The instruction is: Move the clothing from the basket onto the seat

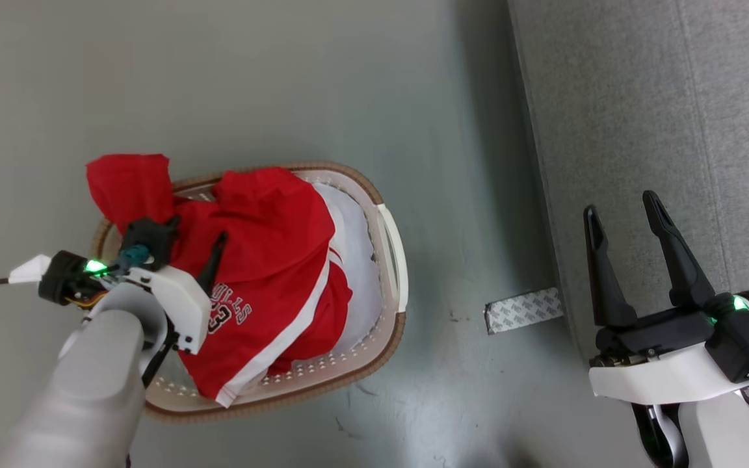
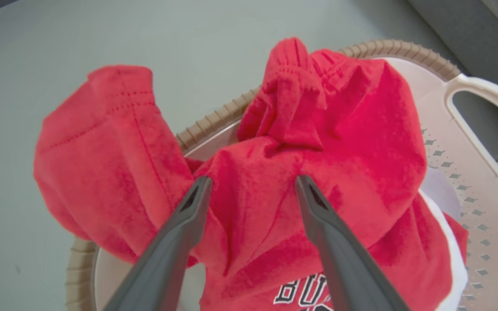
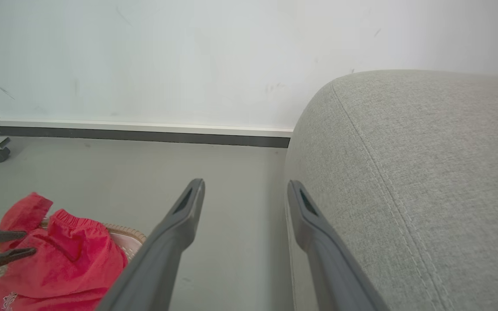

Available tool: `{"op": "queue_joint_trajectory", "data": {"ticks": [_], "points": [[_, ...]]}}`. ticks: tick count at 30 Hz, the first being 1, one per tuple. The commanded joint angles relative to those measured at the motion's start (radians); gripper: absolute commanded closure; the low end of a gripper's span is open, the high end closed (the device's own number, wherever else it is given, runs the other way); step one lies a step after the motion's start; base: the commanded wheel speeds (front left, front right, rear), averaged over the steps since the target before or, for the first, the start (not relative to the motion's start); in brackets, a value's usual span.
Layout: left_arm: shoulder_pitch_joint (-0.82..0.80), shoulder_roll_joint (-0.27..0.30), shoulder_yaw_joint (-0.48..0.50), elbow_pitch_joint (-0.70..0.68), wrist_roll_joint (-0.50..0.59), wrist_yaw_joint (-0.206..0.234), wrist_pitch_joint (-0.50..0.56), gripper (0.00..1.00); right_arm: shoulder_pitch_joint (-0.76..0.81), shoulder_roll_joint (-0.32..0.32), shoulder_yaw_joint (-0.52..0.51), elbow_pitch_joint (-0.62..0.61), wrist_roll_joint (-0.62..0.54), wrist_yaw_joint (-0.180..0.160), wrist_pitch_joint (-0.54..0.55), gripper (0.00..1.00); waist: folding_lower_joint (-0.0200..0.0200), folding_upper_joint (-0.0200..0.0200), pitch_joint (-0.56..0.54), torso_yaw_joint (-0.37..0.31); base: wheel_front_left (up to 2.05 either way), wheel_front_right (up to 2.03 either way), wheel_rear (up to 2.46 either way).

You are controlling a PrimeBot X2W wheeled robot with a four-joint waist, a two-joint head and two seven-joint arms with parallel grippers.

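"So, what does the basket (image 1: 395,257) hold?"

"Red clothing (image 1: 270,247), heaped higher than the brown rim (image 1: 348,170). One red flap spills over the rim on the side away from the seat (image 1: 673,97) and hangs outside, above the floor (image 1: 283,78). Toward the white handle (image 2: 486,93) there is a pale white patch (image 1: 355,260). Whether it is cloth or the basket's bottom is hard to tell."

"Where does the basket stand?"

"On the floor, apart from the seat. A strip of patterned tape (image 1: 523,309) lies between them, at the foot of the seat."

"How is the left end effector (image 2: 252,181)?"

"Its jaws are spread wide and it grips nothing. The two dark fingers (image 2: 175,242) reach over the top of the heap, one on each side of a raised fold. Whether the tips press into the cloth cannot be told."

"And the right end effector (image 1: 620,205)?"

"It is also wide open and empty. It is well apart from the basket, over the front edge of the seat, and its fingers point up the head view."

"Which way does the clothing lie?"

"In the head view the heap stretches slantwise, from the hanging flap at the upper left down to a white-edged hem at the near rim. A white stripe (image 1: 296,318) runs across that slant. The lettering (image 1: 235,311) sits beside the left wrist and reads right side up there."
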State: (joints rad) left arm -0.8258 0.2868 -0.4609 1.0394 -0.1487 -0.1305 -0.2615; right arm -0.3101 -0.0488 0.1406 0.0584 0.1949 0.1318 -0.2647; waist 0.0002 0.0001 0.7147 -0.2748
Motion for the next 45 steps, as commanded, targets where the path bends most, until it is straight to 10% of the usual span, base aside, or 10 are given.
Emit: {"op": "queue_joint_trajectory", "data": {"ticks": [1, 12, 13, 14, 26, 45], "points": [[-0.017, 0.003, -0.012, 0.016, 0.008, 0.002, -0.002, 0.0, -0.017, -0.003, 0.006, -0.008, 0.016, -0.002, 0.0, 0.0, -0.0002, -0.0001, 0.02, -0.005, 0.0, 0.0, 0.0], [-0.044, -0.019, -0.06, 0.035, -0.022, 0.001, -0.003, 0.0, -0.016, -0.003, 0.015, -0.018, 0.013, -0.002, 0.0, 0.0, -0.0002, -0.0001, 0.058, -0.014, 0.0, 0.0, 0.0], [-0.047, -0.02, -0.065, 0.029, -0.027, 0.001, -0.003, 0.95, -0.015, -0.003, 0.013, -0.019, 0.008, -0.002, 0.0, 0.0, -0.0002, -0.0001, 0.059, -0.013, 0.0, 0.0, 0.0], [-0.05, -0.021, -0.068, 0.022, -0.031, 0.001, -0.003, 1.0, -0.013, -0.003, 0.012, -0.019, 0.003, -0.002, 0.0, 0.0, -0.0002, -0.0001, 0.06, -0.01, 0.0, 0.0, 0.0], [0.032, -0.053, -0.044, -0.129, -0.1, 0.001, -0.003, 1.0, 0.004, -0.003, -0.003, 0.019, -0.023, -0.002, 0.0, 0.0, -0.0002, -0.0001, -0.046, 0.057, 0.0, 0.0, 0.0], [0.399, -0.089, -0.008, -0.389, -0.199, 0.001, -0.003, 1.0, 0.199, -0.003, -0.004, 0.177, 0.005, -0.002, 0.0, 0.0, -0.0002, -0.0001, -0.592, 0.233, 0.0, 0.0, 0.0]]}}
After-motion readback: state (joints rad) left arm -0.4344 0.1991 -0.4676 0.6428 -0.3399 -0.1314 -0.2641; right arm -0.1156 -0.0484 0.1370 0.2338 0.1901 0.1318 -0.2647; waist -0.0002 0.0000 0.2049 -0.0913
